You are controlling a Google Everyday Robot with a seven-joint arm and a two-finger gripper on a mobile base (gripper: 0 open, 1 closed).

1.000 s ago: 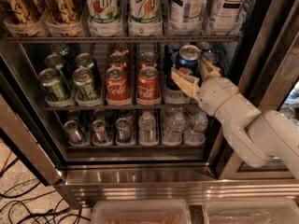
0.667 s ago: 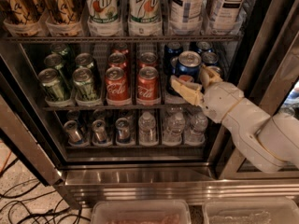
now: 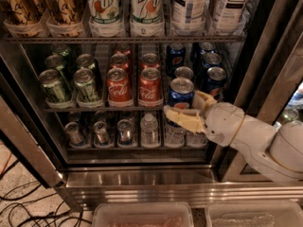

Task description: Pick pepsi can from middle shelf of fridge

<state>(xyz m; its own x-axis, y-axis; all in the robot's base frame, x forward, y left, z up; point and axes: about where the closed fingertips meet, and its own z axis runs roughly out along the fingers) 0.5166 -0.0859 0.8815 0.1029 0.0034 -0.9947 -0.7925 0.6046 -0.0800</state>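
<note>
While my gripper point(image 3: 183, 105) sits at the front right of the middle shelf point(image 3: 94, 109), its fingers point(image 3: 187, 120) are pinched on the pepsi can point(image 3: 181, 90). One finger lies across the can's lower front, and the other shows just beside its right side. The can is upright at the very front edge of the shelf in the fridge point(image 3: 142, 178), ahead of the other pepsis point(image 3: 215, 79) and just beside the Coke cans point(image 3: 149, 85). Step, as I judge it: grasp made, can not yet out of the fridge. The next move calls for a straight draw back toward me, can kept level and clear of the shelf's front rail, without clipping the nearest Coke or the fridge's right side. I can't tell whether the can's base rests on the rack or is lifted off, because my lower finger covers it. The far finger is mostly hidden behind the can, so contact there is a guess. My arm point(image 3: 246, 136) blocks the fridge's lower right, and the small bottles point(image 3: 149, 129) below are partly behind my finger. The top bottles point(image 3: 146, 8) are cut off at the upper edge. The rear pepsis are dark, with labels barely readable.
</note>
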